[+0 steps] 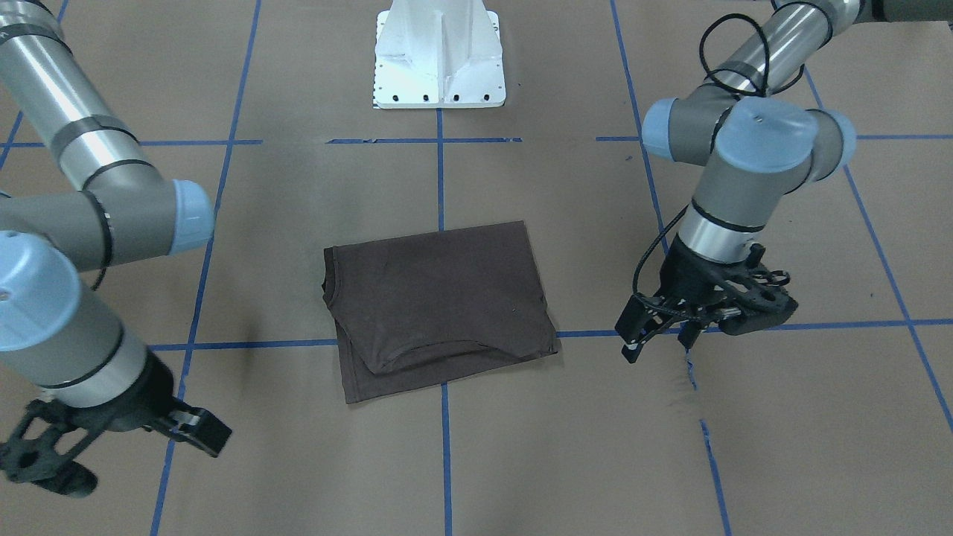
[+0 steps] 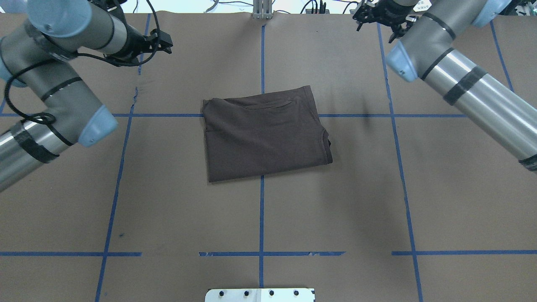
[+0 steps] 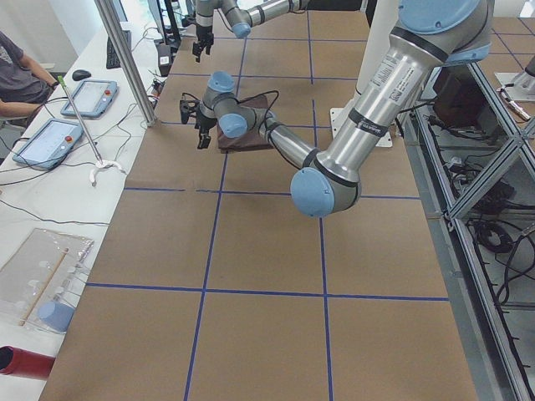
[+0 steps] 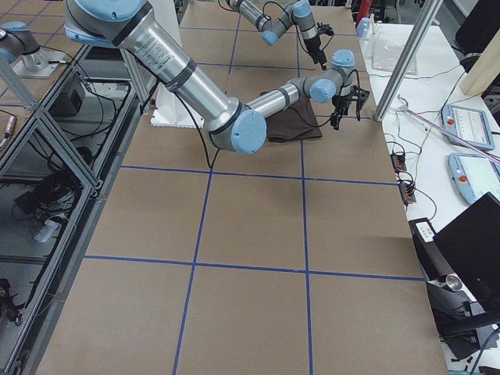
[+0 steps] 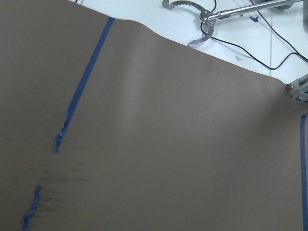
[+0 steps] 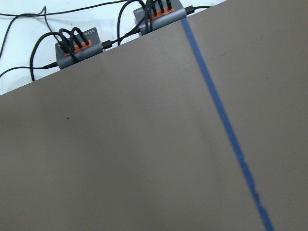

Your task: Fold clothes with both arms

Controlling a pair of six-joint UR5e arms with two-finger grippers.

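The dark grey-brown T-shirt [image 1: 439, 298] lies folded into a rough rectangle at the table's middle, collar edge toward the operators' side; it also shows in the overhead view [image 2: 264, 134]. My left gripper [image 1: 659, 348] hovers low over bare table beside the shirt, apart from it, open and empty; in the overhead view [image 2: 168, 44] it is at the far left. My right gripper [image 1: 119, 458] is open and empty, well clear of the shirt; in the overhead view [image 2: 375, 25] it is at the far right. Both wrist views show mostly brown table.
The white pedestal [image 1: 439, 59] stands at the robot's side. Blue tape lines grid the brown table; one is torn near the left gripper [image 1: 689, 372]. A grabber tool [image 5: 202, 19] and cable boxes [image 6: 77, 43] lie past the far edge. A metal post [image 3: 125, 58] stands there.
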